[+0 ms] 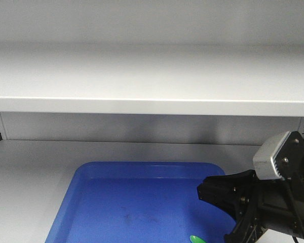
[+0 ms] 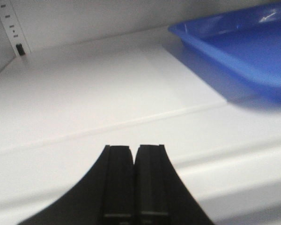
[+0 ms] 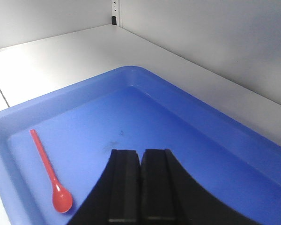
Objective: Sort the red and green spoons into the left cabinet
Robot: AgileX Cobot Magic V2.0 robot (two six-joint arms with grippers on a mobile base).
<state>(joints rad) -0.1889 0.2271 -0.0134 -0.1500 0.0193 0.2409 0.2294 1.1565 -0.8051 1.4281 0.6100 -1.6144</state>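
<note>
Both pincers are pressed together, holding nothing. Right pincer (image 3: 141, 187) hangs over the blue tray (image 3: 187, 101); the red spoon (image 3: 49, 173) lies in it to the pincer's left. Left pincer (image 2: 133, 183) hovers in front of the cabinet shelf (image 2: 93, 98). A green spoon (image 1: 196, 239) tip peeks beside the right arm.

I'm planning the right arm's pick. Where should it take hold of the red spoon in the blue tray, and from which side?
Probably mid-handle, from straight above. The red spoon lies flat on the blue tray floor, its thin straight handle free on both sides, so jaws could close across it. The right gripper is shut and must open first.
</note>
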